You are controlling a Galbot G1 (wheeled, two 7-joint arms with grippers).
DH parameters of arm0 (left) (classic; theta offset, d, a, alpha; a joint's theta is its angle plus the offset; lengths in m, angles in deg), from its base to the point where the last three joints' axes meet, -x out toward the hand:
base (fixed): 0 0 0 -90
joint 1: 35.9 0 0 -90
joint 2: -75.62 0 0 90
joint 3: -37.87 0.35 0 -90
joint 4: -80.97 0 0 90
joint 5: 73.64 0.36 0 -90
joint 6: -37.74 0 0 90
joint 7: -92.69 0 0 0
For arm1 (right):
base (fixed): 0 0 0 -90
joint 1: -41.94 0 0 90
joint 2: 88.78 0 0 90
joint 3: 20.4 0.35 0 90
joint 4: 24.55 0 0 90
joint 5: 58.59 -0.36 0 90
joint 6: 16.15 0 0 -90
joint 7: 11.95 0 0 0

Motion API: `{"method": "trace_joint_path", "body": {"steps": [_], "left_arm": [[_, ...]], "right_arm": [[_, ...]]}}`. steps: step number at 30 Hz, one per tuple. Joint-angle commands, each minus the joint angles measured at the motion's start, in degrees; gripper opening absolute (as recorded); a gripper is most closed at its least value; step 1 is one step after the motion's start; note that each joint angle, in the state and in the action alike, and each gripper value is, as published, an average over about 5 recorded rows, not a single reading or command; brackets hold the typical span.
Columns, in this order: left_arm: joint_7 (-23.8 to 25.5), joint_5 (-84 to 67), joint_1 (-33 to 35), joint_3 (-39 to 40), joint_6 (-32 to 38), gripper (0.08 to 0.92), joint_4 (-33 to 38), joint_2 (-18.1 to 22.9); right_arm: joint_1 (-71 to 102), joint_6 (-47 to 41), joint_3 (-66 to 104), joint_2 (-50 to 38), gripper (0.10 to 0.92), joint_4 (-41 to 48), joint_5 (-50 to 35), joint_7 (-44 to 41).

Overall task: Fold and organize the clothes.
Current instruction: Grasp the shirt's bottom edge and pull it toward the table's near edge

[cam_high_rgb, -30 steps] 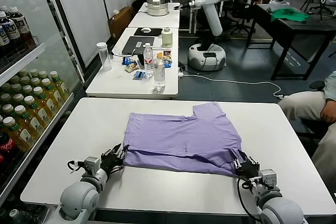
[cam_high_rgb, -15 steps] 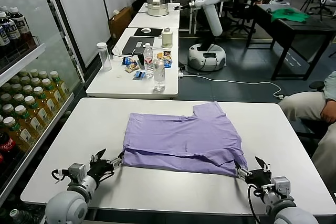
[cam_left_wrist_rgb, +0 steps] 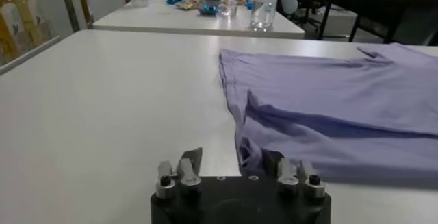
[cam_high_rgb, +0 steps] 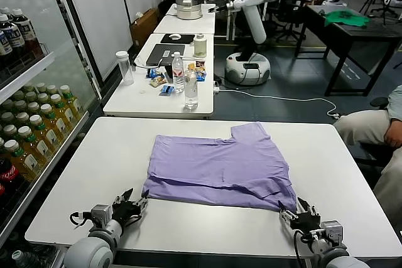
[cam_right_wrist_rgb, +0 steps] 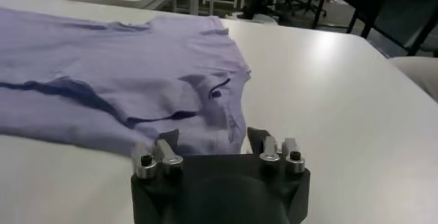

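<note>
The lavender T-shirt [cam_high_rgb: 220, 166] lies folded and flat in the middle of the white table [cam_high_rgb: 94, 161], one sleeve pointing to the far side. My left gripper [cam_high_rgb: 129, 206] is open just off the shirt's near left corner. In the left wrist view, that corner [cam_left_wrist_rgb: 250, 151] lies by one finger [cam_left_wrist_rgb: 191, 158] of the open gripper [cam_left_wrist_rgb: 230, 161]. My right gripper [cam_high_rgb: 301, 215] is open just off the near right corner. In the right wrist view, the shirt's edge [cam_right_wrist_rgb: 205, 119] lies in front of the open gripper [cam_right_wrist_rgb: 213, 138]. Neither gripper holds cloth.
A second table [cam_high_rgb: 138, 95] behind holds water bottles [cam_high_rgb: 190, 87], a jar and snacks. A drinks shelf [cam_high_rgb: 28, 136] stands to the left. A seated person [cam_high_rgb: 377, 130] is at the right. A green cloth [cam_high_rgb: 345, 17] lies on a far dark table.
Both grippers have let go of the shirt's near corners and drawn back toward the table's near edge. The shirt's near edge now lies flat.
</note>
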Motion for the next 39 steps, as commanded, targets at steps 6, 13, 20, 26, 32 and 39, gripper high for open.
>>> {"method": "trace_joint_path", "body": {"steps": [6,13,20,26,32,39], "left_arm": [[-0.29,0.91,1.01,1.29,-0.65,0.308,2.03,1.09],[-0.79,0.76,11.78,-3.57,1.29,0.122,12.41,-1.64],[-0.86,0.58,24.29,-9.13,6.14,0.1,14.54,-5.42],[-1.23,1.68,27.01,-10.55,5.73,0.1,15.89,-5.55],[-1.37,1.92,24.43,-11.3,4.09,0.151,18.09,-4.71],[-0.23,-1.95,17.0,-15.02,3.42,0.345,20.9,-5.01]], "right_arm": [[-0.23,0.41,-1.15,0.62,0.301,0.73,-1.77,-0.2],[10.17,-2.39,6.8,-0.52,0.142,-12.03,-3.12,0.97],[20.77,-1.91,9.43,0.15,0.129,-19.47,-0.14,1.14],[22.9,-1.11,7.38,1.12,0.129,-20.19,3.79,1.19],[21.65,-1.88,6.01,1.55,0.175,-21.95,6.13,1.62],[11.32,-2.63,8.81,0.87,0.375,-24.78,1.56,4.37]]}}
